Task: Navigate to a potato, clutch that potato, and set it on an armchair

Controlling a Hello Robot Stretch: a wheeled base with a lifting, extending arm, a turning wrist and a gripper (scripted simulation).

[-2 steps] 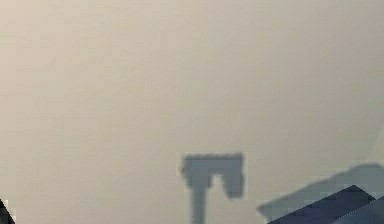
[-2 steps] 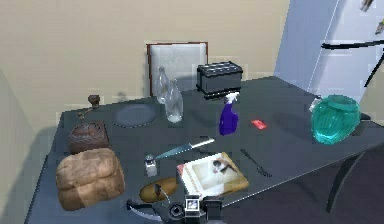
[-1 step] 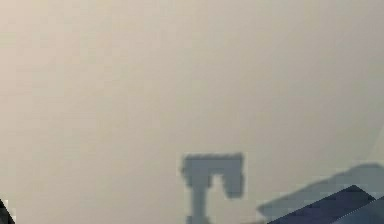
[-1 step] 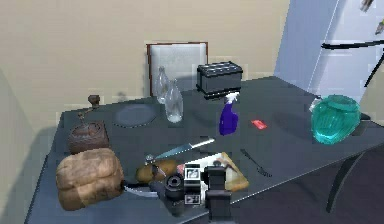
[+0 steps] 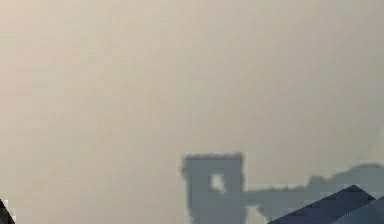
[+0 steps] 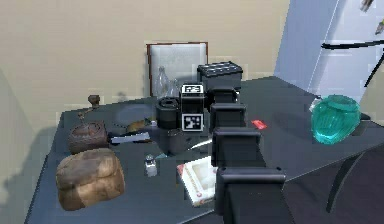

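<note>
Dark table [image 6: 300,150], arm [image 6: 240,150] stretched across it, brown bread loaf [image 6: 90,178], teal bowl [image 6: 335,117], framed picture [image 6: 185,58]

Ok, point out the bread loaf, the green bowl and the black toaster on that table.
bread loaf [image 6: 90,180], arm side view, middle of its top crust.
green bowl [image 6: 335,120], arm side view, its near side wall.
black toaster [image 6: 221,75], arm side view, its front face.

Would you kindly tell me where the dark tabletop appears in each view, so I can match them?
Forward view: the dark tabletop is a corner wedge at the bottom right edge.
Arm side view: the dark tabletop spans the lower half, bearing a brown loaf and a teal bowl.
Shared landmark: the beige wall behind it.
</note>
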